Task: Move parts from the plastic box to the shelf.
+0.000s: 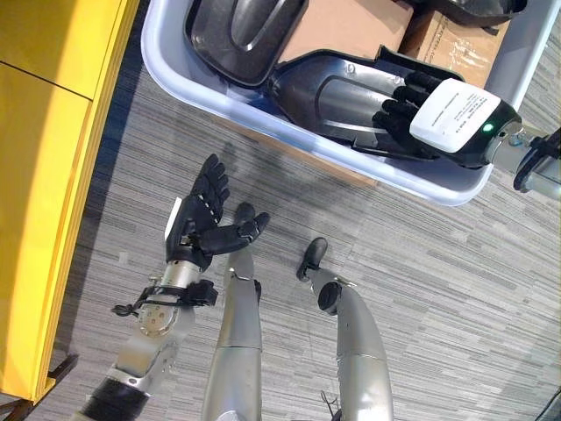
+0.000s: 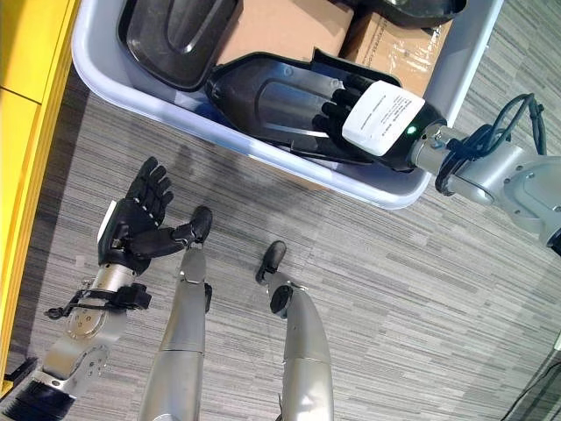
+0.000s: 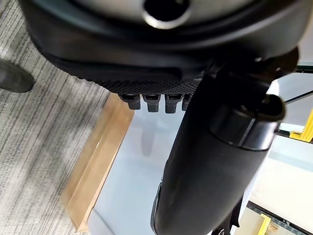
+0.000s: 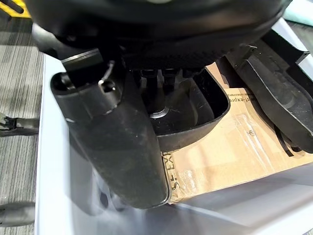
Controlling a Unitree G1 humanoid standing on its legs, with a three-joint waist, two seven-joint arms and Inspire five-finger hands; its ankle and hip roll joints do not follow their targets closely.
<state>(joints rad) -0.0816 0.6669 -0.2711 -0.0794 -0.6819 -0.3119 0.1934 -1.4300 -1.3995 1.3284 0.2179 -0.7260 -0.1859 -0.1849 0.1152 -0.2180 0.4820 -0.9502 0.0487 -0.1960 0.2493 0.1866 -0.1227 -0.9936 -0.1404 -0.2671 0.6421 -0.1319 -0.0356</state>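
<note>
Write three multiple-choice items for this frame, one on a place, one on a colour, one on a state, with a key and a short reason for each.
1. Where is the right hand?
A. Inside the pale plastic box, on the long black moulded part
B. On the yellow shelf
C. Hanging over bare floor

2. What colour is the flat cardboard lying under the parts in the box?
A. Blue
B. Brown
C. White

3. What state is the left hand in?
A. Curled round a black part
B. Pinching the box rim
C. Open and holding nothing, above the grey carpet

Key: 1 A, its fingers lie on the long part within the box walls. 2 B, brown board shows between the black parts. 3 C, its fingers are spread with nothing between them.
</note>
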